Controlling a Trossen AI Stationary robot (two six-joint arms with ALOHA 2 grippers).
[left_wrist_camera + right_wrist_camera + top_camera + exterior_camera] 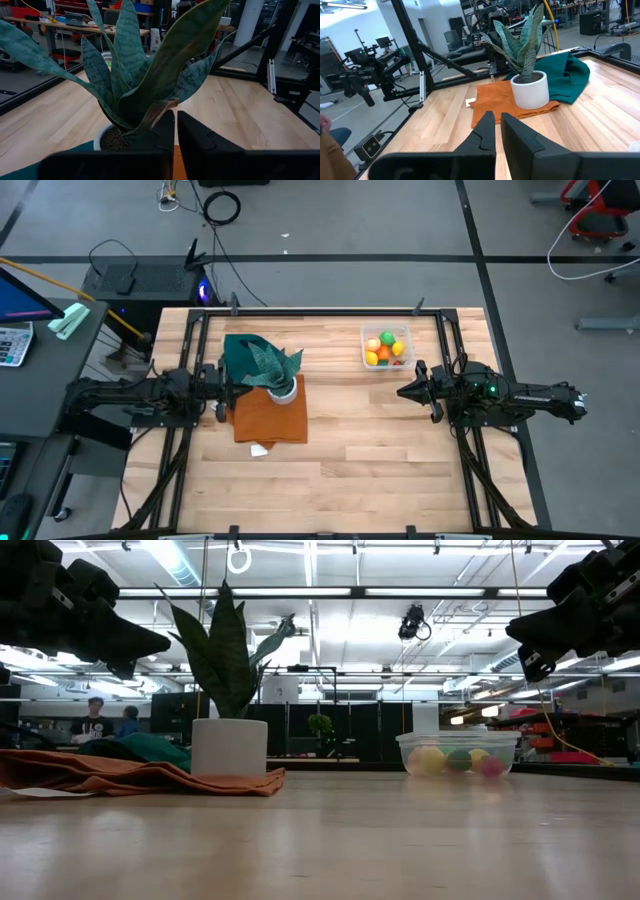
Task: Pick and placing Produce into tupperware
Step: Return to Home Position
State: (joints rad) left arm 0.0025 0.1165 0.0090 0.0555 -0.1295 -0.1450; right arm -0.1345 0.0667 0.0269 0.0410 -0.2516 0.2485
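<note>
The clear tupperware (386, 346) stands on the table at the far right and holds several toy produce pieces (385, 348) in yellow, green, orange and red; it also shows in the low view (458, 754). My right gripper (402, 392) is shut and empty, raised above the table just near-side of the tupperware, pointing toward the table's left. My left gripper (240, 387) is shut and empty, raised at the table's left, its fingertips close to the plant's leaves (150, 75). In the wrist views both finger pairs (175, 135) (497, 131) stand almost closed.
A spiky potted plant in a white pot (281, 387) stands on an orange cloth (270, 417), with a dark green cloth (245, 352) behind it. A small white scrap (259, 449) lies near the orange cloth. Bare wood lies in the middle and near part of the table.
</note>
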